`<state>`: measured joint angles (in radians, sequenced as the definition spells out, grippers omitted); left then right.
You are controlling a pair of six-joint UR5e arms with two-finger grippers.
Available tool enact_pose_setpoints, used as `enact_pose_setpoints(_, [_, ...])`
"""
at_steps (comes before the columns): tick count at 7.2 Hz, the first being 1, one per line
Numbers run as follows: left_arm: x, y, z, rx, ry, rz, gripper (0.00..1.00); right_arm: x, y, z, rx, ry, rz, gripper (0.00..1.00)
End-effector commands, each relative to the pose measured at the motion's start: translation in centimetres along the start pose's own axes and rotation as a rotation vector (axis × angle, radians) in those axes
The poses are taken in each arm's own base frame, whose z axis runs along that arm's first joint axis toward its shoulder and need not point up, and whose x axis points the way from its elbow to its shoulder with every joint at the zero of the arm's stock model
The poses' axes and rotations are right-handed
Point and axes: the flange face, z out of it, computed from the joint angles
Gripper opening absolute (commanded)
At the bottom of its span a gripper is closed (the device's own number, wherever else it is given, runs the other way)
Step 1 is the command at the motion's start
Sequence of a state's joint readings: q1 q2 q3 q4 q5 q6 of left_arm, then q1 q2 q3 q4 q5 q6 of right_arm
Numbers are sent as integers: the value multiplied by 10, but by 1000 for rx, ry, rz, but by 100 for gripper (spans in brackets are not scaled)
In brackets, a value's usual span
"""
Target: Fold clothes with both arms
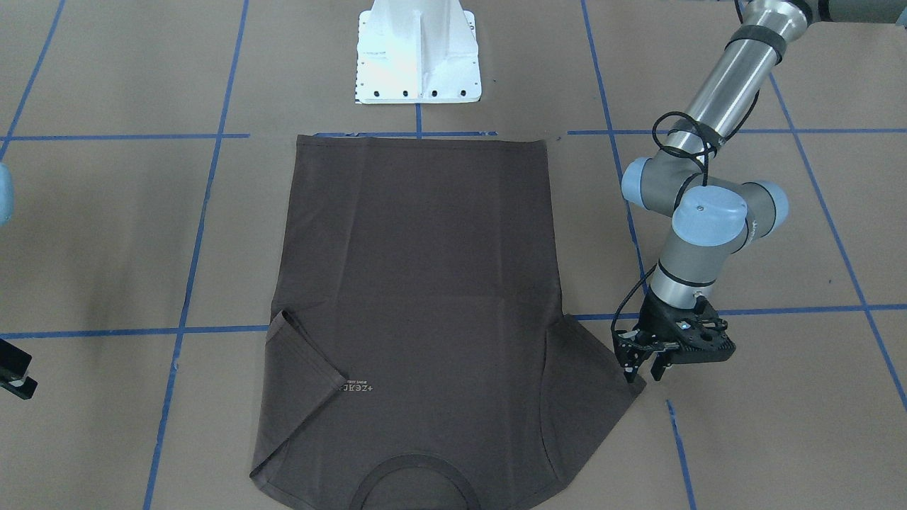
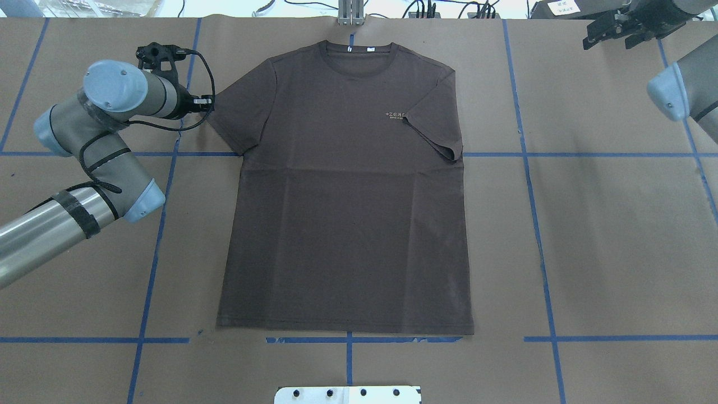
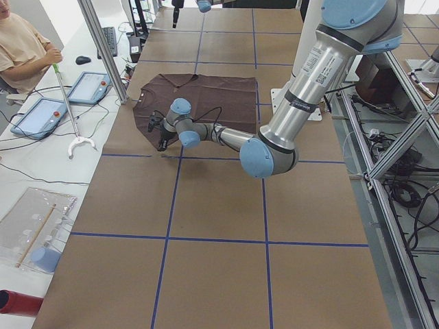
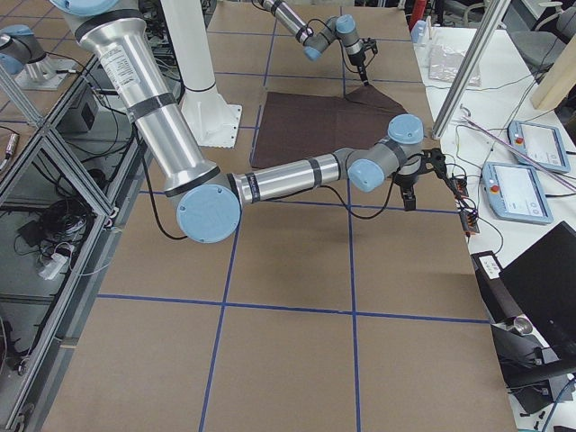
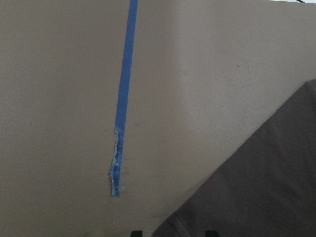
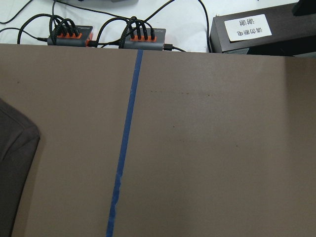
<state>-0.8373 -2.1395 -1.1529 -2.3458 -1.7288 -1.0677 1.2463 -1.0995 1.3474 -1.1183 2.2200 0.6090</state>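
The dark brown T-shirt (image 2: 348, 213) lies flat on the table, collar at the far edge from the robot and chest logo up. One sleeve is folded in over the chest (image 1: 301, 361); the other is spread out (image 1: 602, 375). My left gripper (image 1: 643, 374) is half open, closing, and points down at the tip of the spread sleeve. In the left wrist view its fingertips (image 5: 136, 232) straddle the sleeve's edge (image 5: 261, 187). My right gripper (image 2: 608, 39) hangs off the shirt near the far table corner. It looks open and empty. The right wrist view shows a shirt corner (image 6: 12, 163).
The white base mount (image 1: 418, 57) stands at the robot's side by the shirt's hem. Blue tape lines (image 2: 530, 168) cross the brown table. Cable hubs (image 6: 69, 34) sit past the far edge. An operator (image 3: 20, 48) and tablets (image 3: 89, 86) are beyond it.
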Motion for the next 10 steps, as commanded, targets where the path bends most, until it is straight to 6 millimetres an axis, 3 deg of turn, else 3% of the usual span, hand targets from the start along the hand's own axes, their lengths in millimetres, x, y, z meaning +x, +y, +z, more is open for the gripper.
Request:
enact_pose_setpoints(1, [4,-2,7,-6,-8,-1,49,1,1,1,-1,2,1,100])
enact_pose_setpoints(5, [8,4,13,-16,-9,13,45,2,1,2,-2,3,2,100])
enact_pose_setpoints(7, [8,3,12,-9,-11,13,0,2,1,2,-2,3,2,100])
enact_pose_setpoints(9, [18,-1,7,-2,1,18,0,3,2,2,-4,5,4,100])
enact_pose_setpoints(10, [34,-8,-4,8,22,22,0,3,2,2,-3,4,3,100])
